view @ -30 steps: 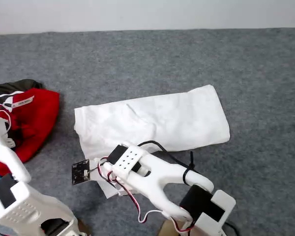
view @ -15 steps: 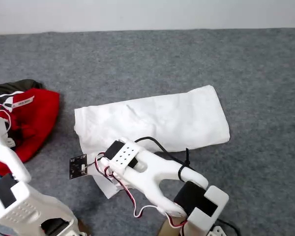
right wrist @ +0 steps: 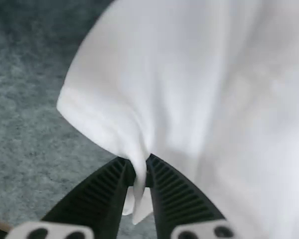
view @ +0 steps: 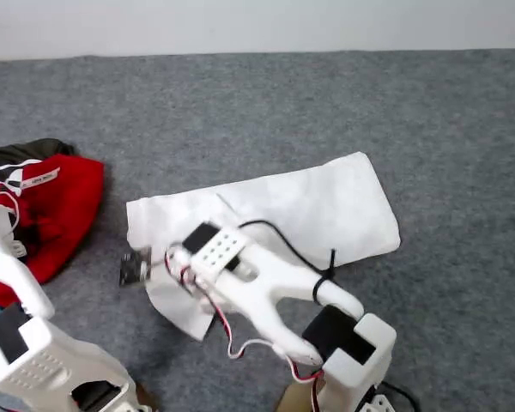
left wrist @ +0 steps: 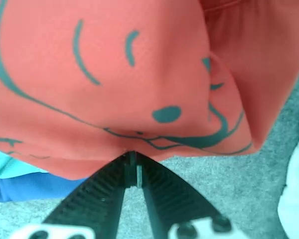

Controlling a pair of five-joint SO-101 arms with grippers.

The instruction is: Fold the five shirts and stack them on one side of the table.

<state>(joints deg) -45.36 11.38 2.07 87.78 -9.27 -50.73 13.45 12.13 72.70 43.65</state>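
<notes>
I'm working under even, diffuse light from overhead, with no hard glare on the grey table [view: 429, 129]. The white shirt [view: 326, 210] reads very bright and its folds are nearly washed out, most of all in the right wrist view. Soft, faint shadows lie just beside its lifted edge and under the right arm [view: 266, 287] over it.

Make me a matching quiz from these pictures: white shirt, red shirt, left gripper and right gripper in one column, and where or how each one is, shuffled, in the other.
1. white shirt
2. red shirt
3. left gripper
4. right gripper

A. shut on a fold of white cloth
B. bunched in a heap
C. shut and empty just above the edge of red cloth
D. spread out on the grey table

Pairs: 1-D, 2-B, 3-C, 4-A.
</notes>
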